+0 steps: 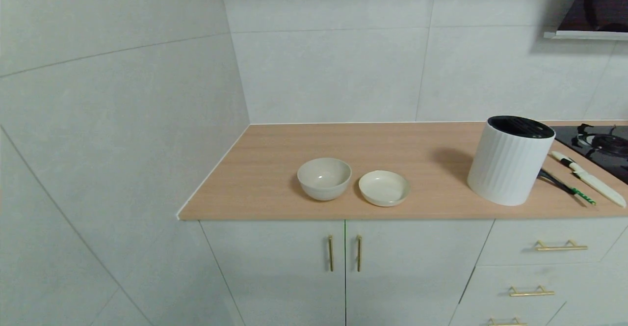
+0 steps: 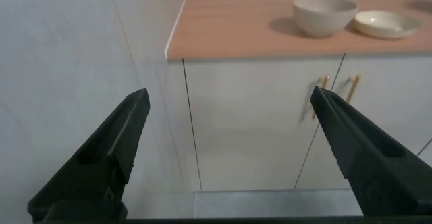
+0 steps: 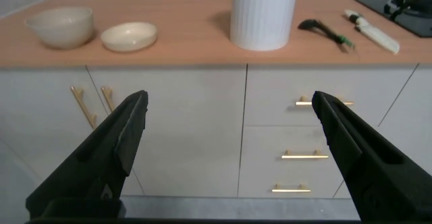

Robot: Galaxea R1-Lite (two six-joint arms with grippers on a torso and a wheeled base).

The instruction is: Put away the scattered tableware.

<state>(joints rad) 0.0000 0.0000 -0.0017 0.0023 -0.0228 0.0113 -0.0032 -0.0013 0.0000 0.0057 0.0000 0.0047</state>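
On the light wooden countertop [image 1: 274, 169], a round cream ceramic bowl [image 1: 324, 177] and a shallow cream dish [image 1: 384, 187] sit side by side near the front edge (easy reach). The left gripper [image 2: 229, 96] and right gripper [image 3: 229, 96] hang low before the white cabinets [image 1: 274, 267], jaws spread wide and empty, probably staged for pickup.

Soft, even light fills the kitchen, coming from the right: the white ribbed canister [image 1: 509, 164] throws a faint shadow leftward over the wooden countertop [image 1: 265, 169], and the bowl [image 1: 324, 178] and the dish [image 1: 384, 187] beside it do likewise. 1 small glint sits inside the bowl
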